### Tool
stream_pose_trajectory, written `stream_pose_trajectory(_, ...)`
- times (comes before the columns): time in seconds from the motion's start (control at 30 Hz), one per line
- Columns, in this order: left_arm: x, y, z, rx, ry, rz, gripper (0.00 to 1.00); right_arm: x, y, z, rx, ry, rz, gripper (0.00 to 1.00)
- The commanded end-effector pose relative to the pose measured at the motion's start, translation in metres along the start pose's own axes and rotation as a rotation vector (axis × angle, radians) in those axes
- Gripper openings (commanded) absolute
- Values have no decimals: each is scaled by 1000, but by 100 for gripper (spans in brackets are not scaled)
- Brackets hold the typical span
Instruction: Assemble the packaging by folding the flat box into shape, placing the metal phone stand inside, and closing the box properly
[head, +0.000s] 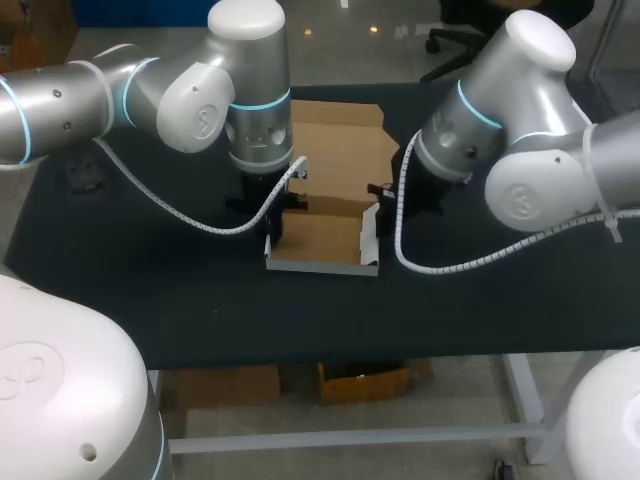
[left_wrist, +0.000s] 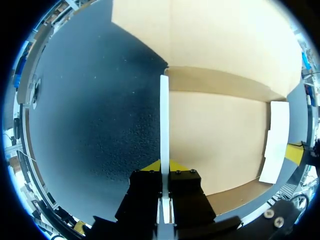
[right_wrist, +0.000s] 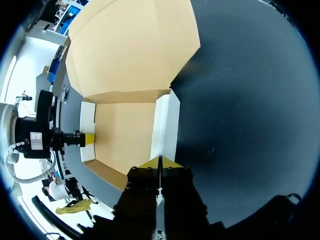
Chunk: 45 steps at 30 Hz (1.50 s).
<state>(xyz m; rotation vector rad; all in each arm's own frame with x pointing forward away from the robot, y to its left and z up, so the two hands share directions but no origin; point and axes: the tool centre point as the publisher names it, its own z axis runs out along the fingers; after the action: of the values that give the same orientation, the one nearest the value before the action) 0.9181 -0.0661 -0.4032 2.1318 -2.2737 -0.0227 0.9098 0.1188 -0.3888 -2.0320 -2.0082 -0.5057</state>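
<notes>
The cardboard box (head: 322, 236), brown inside and white outside, lies half folded at the table's middle, its lid (head: 340, 140) flat behind it. My left gripper (head: 283, 207) stands at the box's left side. In the left wrist view the left gripper (left_wrist: 165, 165) is shut on the upright white left wall (left_wrist: 164, 120). My right gripper (head: 381, 196) is at the box's right side. In the right wrist view the right gripper (right_wrist: 160, 162) is shut on nothing, its tips at the white right wall (right_wrist: 165, 125). No phone stand shows in any view.
The black table (head: 150, 290) stretches bare to the left, right and front of the box. White coiled cables (head: 180, 215) hang from both arms close to the box's sides.
</notes>
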Motion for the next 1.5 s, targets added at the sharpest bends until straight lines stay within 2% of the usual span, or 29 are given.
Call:
stream_pose_trajectory(0.03, 2, 0, -1, 0, -4, 0, 0, 4, 7, 10, 30, -22, 5, 0)
stream_pose_trajectory(0.43, 2, 0, -1, 0, -4, 0, 0, 2, 10, 15, 55, -57, 25, 0)
stream_pose_trajectory(0.7, 2, 0, -1, 0, -4, 0, 0, 1, 7, 4, 33, -58, 28, 0)
stream_pose_trajectory(0.9, 2, 0, -1, 0, -4, 0, 0, -2, 3, -6, 6, -34, 38, 20)
stream_pose_trajectory(0.97, 2, 0, -1, 0, -4, 0, 0, -3, 2, -9, 0, -34, 39, 22)
stream_pose_trajectory(1.2, 2, 0, -1, 0, -4, 0, 0, -6, 6, -7, 0, -40, 55, 26)
stream_pose_trajectory(1.5, 2, 0, -1, 0, -4, 0, 0, -17, 7, -8, -5, -37, 101, 24)
